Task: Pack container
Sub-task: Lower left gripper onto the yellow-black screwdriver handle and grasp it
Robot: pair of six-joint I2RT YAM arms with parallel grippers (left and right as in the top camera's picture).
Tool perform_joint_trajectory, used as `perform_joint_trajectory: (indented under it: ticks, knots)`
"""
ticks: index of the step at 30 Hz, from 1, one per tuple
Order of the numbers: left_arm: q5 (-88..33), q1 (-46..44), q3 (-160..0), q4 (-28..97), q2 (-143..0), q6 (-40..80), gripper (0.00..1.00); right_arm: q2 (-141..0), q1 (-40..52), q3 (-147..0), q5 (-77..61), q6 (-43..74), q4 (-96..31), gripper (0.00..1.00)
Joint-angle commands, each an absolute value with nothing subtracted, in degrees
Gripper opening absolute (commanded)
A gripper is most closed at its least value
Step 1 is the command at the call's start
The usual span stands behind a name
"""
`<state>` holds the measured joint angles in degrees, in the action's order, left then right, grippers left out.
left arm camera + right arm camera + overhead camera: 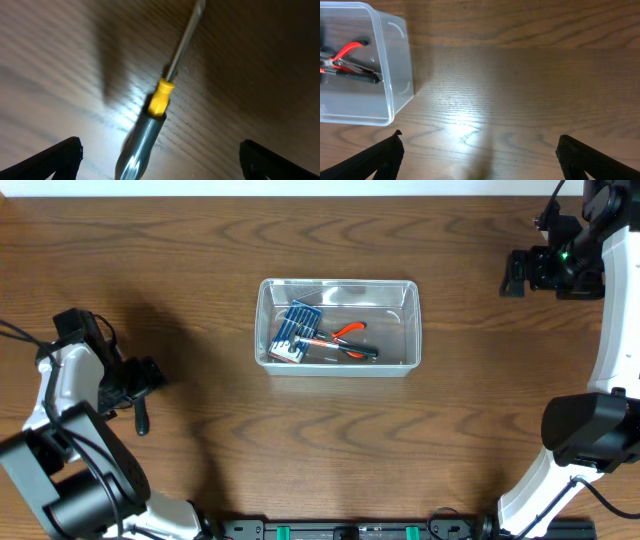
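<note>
Clear plastic with rounded corners, the container (392,315) sits at the middle of the wooden table (200,240) in our overhead view. Inside it, a blue case of screwdriver bits (296,330) lies toward the 9 o'clock end. Red-handled pliers (345,335) lie just beside the case on its 3 o'clock side.

We see the left gripper (148,377) well apart from the container, at about 8 o'clock from it. Its fingers are spread wide and grasp nothing. In the left wrist view a screwdriver (150,120) with a yellow collar and a greyish handle lies on the wood between those fingers (65,155). Its shaft points to 1 o'clock, and neither finger touches it.

The right gripper (515,272) hangs at about 2 o'clock from the container, also well apart. Its fingers are likewise released and empty. From its wrist camera we see bare wood below, with the container's corner at 10 o'clock.
</note>
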<state>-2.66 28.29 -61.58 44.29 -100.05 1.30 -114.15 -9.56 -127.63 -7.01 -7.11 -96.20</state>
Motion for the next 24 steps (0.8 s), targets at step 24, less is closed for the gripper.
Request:
perform_joint_trajectory:
  ticks: [24]
  knots:
    - [-4.97, 29.89, -61.71, 44.18, -107.59, -6.46, 0.98, -112.49, -9.3, -127.81, -6.87, -7.14, -97.1, 0.99]
